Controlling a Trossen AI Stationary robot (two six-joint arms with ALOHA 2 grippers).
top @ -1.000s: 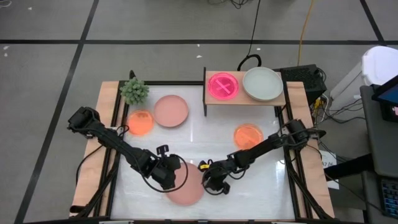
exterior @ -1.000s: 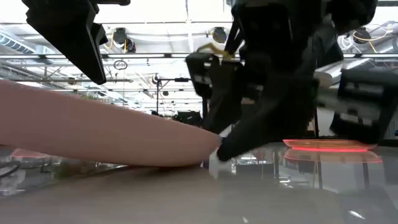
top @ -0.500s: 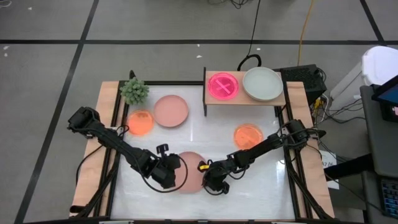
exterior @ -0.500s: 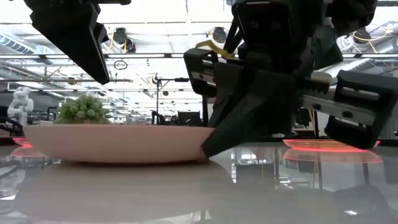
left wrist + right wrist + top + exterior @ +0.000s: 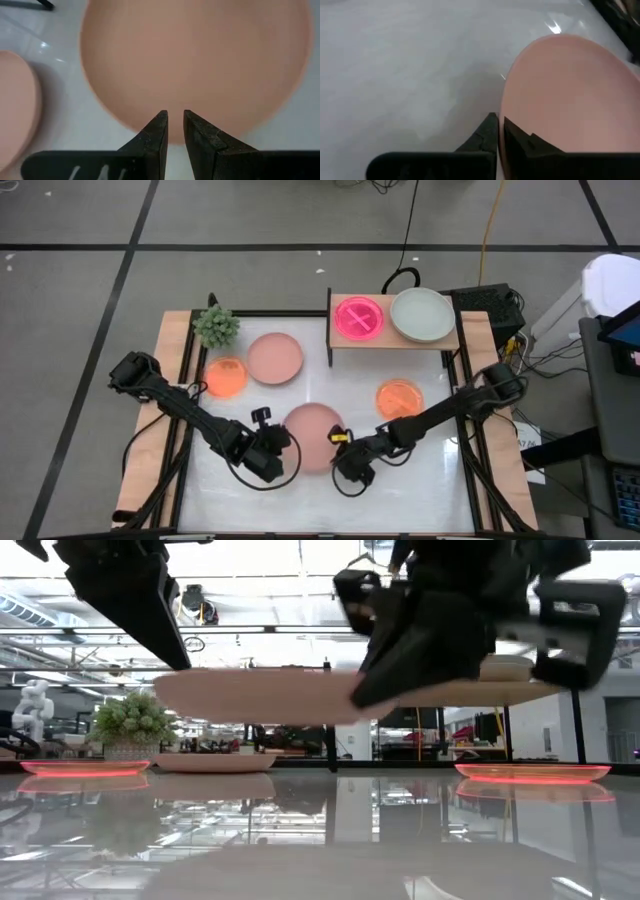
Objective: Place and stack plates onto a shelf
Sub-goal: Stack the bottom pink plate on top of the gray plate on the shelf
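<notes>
Low view shows the salmon plate [image 5: 265, 695] lifted clear of the tabletop [image 5: 320, 840], pinched at its rim by the right gripper [image 5: 338, 448]. The left gripper [image 5: 283, 452] waits beside it, nearly closed (holding nothing). Next: carry it to the shelf [image 5: 392, 341].

Grey floor [image 5: 250, 220] around table [image 5: 176, 340], crossed by dark lines. Cables [image 5: 490, 225] on floor beyond table. Ceiling lights [image 5: 205, 610], beams overhead. White figurine [image 5: 33, 705] left of plant [image 5: 130, 720].
</notes>
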